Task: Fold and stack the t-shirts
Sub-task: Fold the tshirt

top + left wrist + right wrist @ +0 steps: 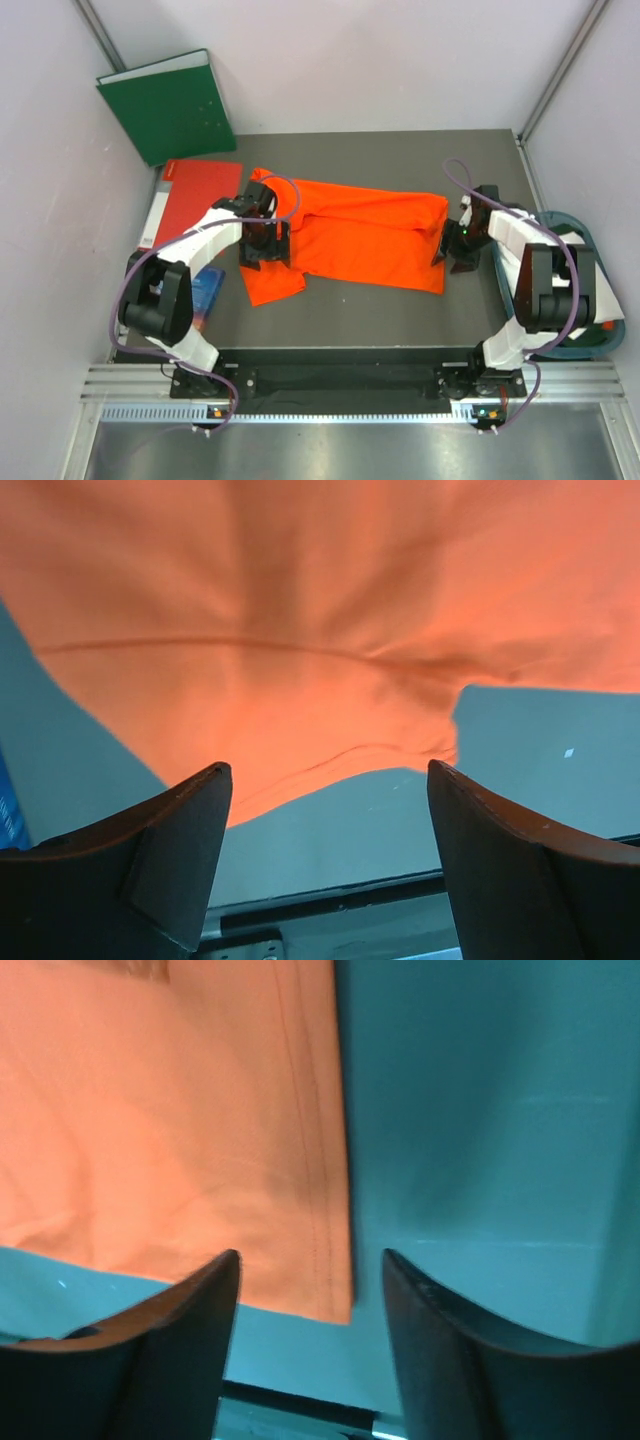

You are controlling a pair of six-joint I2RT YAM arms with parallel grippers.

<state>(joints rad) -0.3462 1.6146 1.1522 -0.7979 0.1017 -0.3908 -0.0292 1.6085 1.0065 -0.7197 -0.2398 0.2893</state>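
An orange t-shirt (350, 235) lies flat across the middle of the dark table, folded into a long band with one sleeve sticking out toward the front left. My left gripper (263, 245) hovers over its left end. In the left wrist view the orange cloth (300, 610) fills the upper part, and the left gripper (330, 780) is open over the sleeve's edge. My right gripper (452, 245) is at the shirt's right end. In the right wrist view the right gripper (310, 1260) is open, with the hemmed corner (320, 1260) of the shirt lying between its fingertips.
A green binder (170, 105) leans against the back-left wall. A red folder (195, 195) lies flat next to the shirt's left end. A blue flat item (207, 290) sits by the left arm. A blue-rimmed basket (592, 338) stands off the table's right edge.
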